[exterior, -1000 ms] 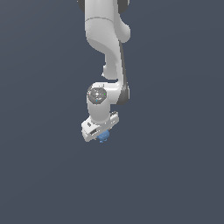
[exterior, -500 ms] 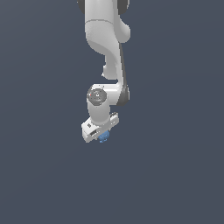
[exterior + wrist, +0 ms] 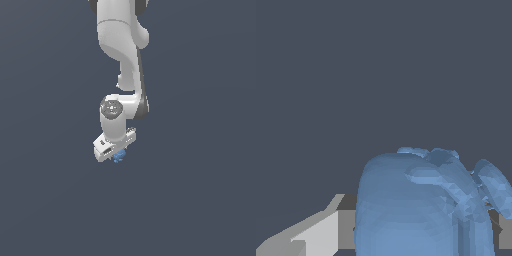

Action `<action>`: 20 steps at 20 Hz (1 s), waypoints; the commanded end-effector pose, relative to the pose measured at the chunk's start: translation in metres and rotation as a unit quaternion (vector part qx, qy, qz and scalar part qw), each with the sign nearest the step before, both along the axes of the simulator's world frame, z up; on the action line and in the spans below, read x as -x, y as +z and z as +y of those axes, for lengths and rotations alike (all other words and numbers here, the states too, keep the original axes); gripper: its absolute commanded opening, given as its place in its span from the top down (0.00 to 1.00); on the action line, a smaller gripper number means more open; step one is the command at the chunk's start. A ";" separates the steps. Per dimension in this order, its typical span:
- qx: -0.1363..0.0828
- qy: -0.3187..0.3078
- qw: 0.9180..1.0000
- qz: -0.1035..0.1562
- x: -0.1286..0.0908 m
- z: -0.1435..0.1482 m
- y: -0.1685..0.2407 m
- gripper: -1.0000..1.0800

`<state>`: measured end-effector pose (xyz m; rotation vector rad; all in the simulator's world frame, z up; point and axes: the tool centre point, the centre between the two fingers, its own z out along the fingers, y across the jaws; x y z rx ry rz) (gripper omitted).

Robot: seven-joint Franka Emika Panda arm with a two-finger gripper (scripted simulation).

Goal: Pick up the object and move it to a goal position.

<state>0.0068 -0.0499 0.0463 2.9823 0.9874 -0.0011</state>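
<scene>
The tool (image 3: 118,153) is closed around the blue lump (image 3: 118,158); its bumpy, rounded shape could slip out during a jerky move.

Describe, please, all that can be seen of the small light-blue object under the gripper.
The light-blue object is a small, roundish, bumpy lump, much smaller than the white gripper. Its surface looks uneven and matte. In the exterior view it sits directly under the gripper, partly hidden by it. In the wrist view it fills the foreground: a rounded body with several flat, rounded nubs sticking out on one side. A grey finger appears to press against it.
</scene>
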 end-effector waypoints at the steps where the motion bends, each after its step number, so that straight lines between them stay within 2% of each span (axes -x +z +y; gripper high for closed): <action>1: 0.000 0.000 1.000 -0.001 -0.001 0.003 0.009 1.00; 9: 0.000 0.001 1.000 -0.001 -0.003 0.025 0.064 1.00; 20: 0.000 0.001 1.000 0.000 -0.011 0.072 0.186 1.00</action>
